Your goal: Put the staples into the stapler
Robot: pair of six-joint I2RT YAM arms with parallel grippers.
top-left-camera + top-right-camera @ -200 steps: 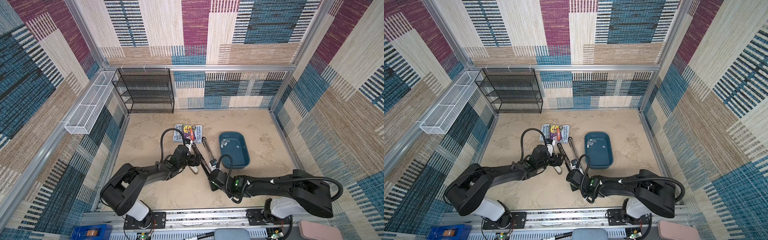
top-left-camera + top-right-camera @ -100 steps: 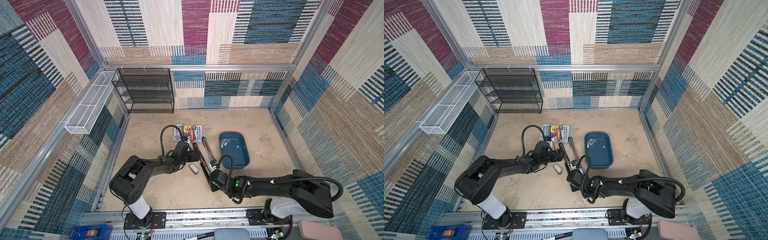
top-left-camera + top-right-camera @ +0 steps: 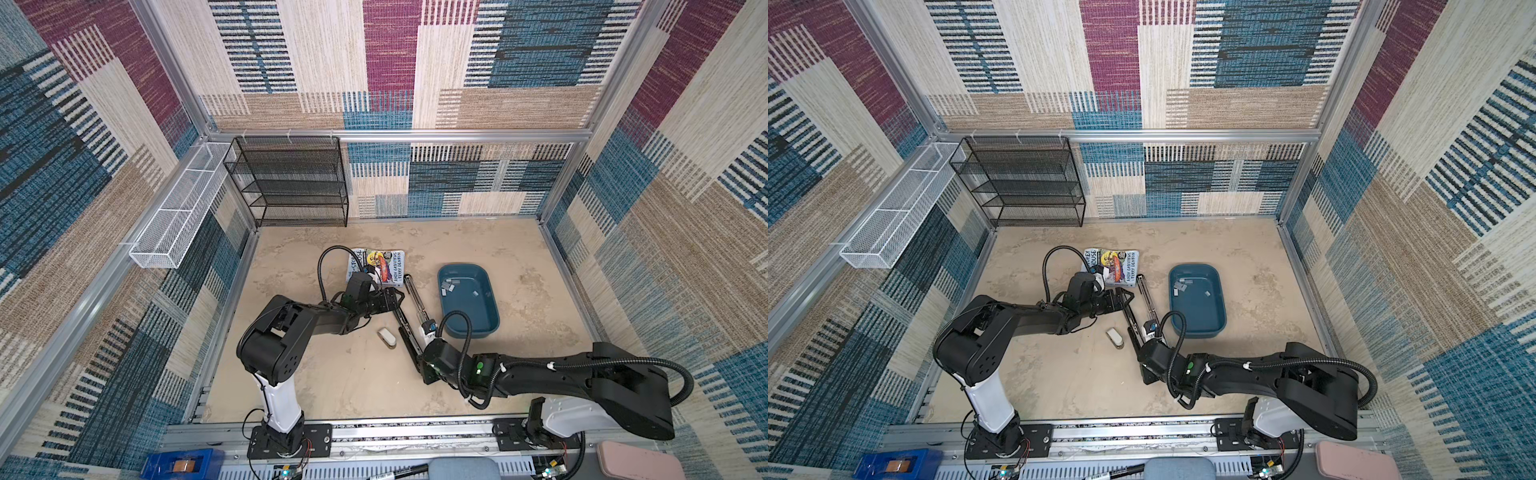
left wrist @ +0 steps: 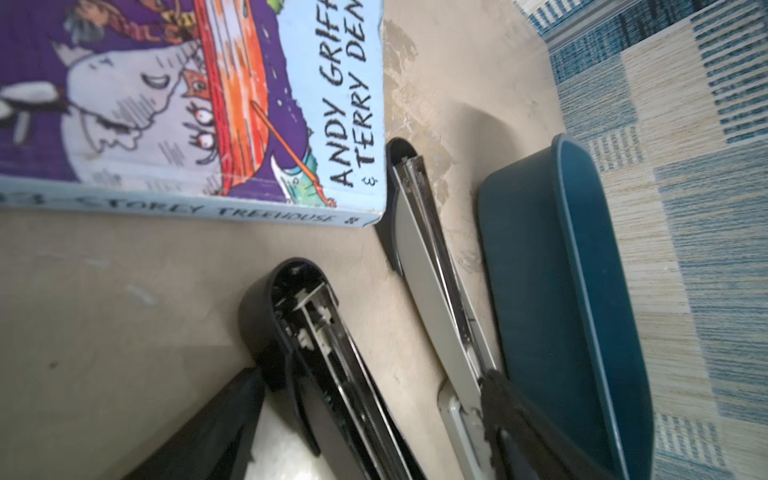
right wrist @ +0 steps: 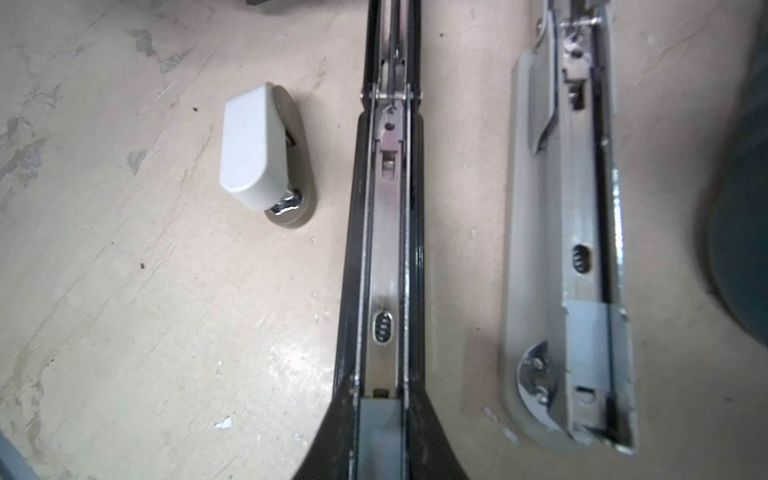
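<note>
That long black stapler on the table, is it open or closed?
Open. The black stapler lies unfolded flat, its top arm swung right back in line with the base, its metal channel facing up uncovered.

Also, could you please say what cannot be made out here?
- Silver-grey staples in the blue plastic tray: too small to count, both top views.
- Right pincer's grip on the long black stapler: black on black at right wrist view's edge.
- Tray contents, left wrist view: behind its wall.

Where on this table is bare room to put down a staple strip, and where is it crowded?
Free: the strip between black rack and book; the floor right of the blue tray. Crowded: between book and tray, around the black stapler and grey stapler.
</note>
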